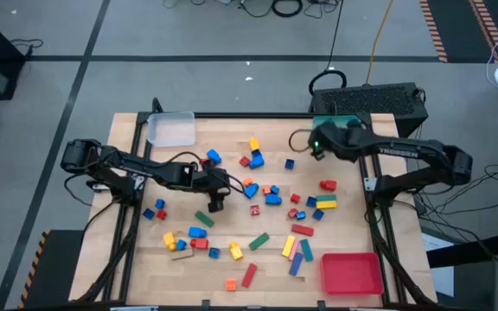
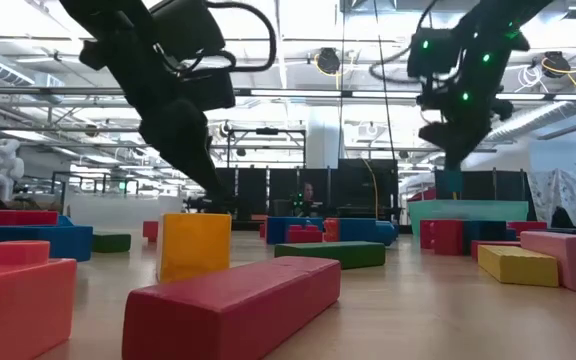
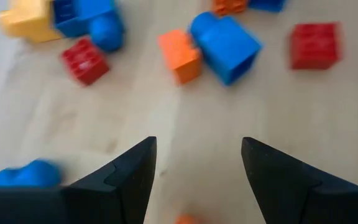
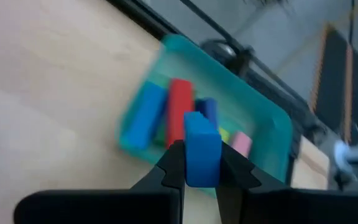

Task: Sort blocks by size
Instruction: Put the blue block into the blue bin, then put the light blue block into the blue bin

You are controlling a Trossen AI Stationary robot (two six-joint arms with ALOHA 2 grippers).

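My right gripper (image 4: 201,165) pinches a blue block (image 4: 201,148) over the teal tray (image 4: 272,134); left gripper (image 3: 197,163) wide, nothing in it, above scattered blocks (image 3: 225,43) mid-table.

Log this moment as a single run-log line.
left tool: open, empty, above scattered blocks | right tool: shut on blue block, near teal tray | red tray: empty
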